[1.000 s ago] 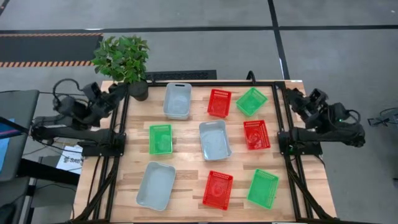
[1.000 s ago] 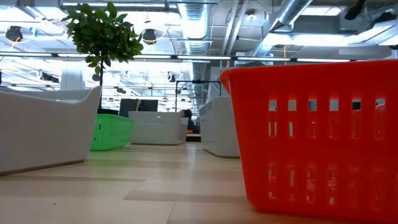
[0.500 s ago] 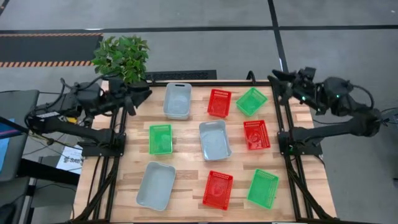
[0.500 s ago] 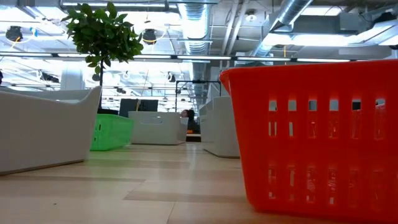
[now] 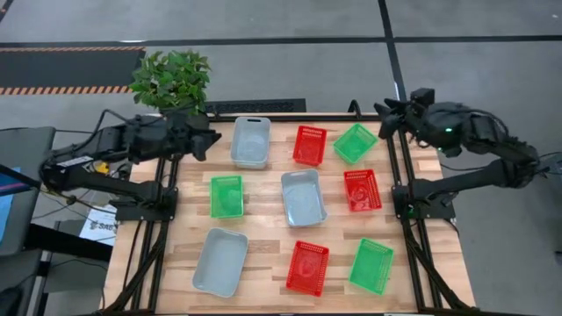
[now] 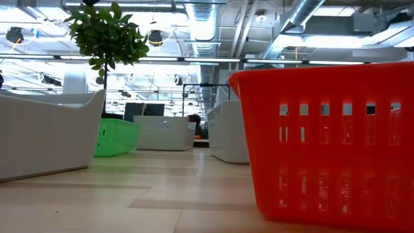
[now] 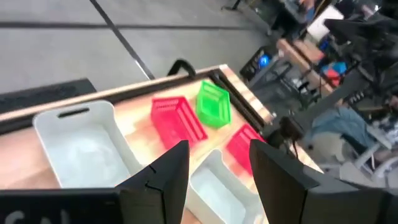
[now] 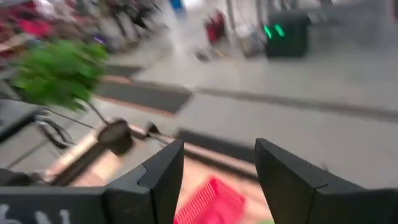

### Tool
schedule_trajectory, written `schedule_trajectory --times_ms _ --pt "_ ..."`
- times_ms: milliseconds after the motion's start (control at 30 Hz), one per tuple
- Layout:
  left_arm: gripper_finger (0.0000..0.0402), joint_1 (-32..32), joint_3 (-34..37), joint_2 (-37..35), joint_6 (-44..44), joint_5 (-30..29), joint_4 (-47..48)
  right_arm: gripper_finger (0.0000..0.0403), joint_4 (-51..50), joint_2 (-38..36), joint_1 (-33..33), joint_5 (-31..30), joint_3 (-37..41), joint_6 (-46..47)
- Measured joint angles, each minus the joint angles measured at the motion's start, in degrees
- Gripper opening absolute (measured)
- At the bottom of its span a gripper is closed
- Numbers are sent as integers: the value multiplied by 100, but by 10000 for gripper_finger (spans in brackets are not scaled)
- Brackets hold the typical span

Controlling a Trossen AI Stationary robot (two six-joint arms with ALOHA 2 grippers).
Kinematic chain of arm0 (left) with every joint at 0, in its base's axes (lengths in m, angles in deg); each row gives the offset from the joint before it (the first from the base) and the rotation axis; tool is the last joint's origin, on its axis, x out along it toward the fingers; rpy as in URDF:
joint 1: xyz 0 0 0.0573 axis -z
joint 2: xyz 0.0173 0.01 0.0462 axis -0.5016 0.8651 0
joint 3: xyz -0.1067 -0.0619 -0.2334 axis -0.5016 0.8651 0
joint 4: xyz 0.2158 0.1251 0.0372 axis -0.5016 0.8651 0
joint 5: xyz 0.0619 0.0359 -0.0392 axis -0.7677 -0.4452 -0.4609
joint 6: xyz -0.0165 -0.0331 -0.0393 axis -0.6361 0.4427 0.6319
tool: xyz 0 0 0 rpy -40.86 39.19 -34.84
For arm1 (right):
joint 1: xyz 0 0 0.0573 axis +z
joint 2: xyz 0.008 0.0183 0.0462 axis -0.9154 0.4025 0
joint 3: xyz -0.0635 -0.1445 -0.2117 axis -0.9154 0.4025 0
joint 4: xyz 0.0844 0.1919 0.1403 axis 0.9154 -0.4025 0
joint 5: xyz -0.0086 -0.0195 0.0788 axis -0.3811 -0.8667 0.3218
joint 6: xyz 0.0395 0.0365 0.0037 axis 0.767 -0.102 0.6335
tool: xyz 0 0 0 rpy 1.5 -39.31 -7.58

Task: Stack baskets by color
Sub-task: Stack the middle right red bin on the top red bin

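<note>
Several baskets lie apart, bottoms on the wooden table [image 5: 263,224], none stacked. Three are red: far [image 5: 309,145], right of middle [image 5: 362,190] and near [image 5: 307,267]. Three are green: far right [image 5: 355,142], left [image 5: 226,196] and near right [image 5: 371,265]. Three larger ones are grey: far [image 5: 250,140], middle [image 5: 303,197] and near left [image 5: 220,261]. My left gripper [image 5: 209,140] hovers open by the far left corner, beside the far grey basket [image 7: 81,146]. My right gripper [image 5: 384,114] hovers open above the far right corner. Each holds nothing.
A potted green plant [image 5: 171,81] stands at the far left corner, right behind my left arm. Black frame rails [image 5: 397,175] run along the table's left and right edges. In the low view the near red basket [image 6: 330,142] stands close in front.
Both arms have unfolded from their rest at the table's sides. My left gripper has swung toward the far grey basket. My right gripper has swung inward over the far right corner. Both have tipped from pointing down to nearly level. No basket has moved.
</note>
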Motion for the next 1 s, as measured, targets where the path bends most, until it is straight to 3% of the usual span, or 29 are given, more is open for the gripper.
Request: schedule_trajectory --times_ms 300,567,767,1000 --pt "155 -469 0 760 -480 923 89 212 -1702 755 -351 588 2 1549" --pt "155 -707 9 1394 -872 1108 203 211 -2762 1664 -539 1324 2 2023" --pt "155 -754 407 1280 -722 1488 204 211 -3065 2143 -494 2308 387 2321" --pt "155 -756 831 727 -297 1273 88 211 -3032 2174 -138 2804 1535 3044"
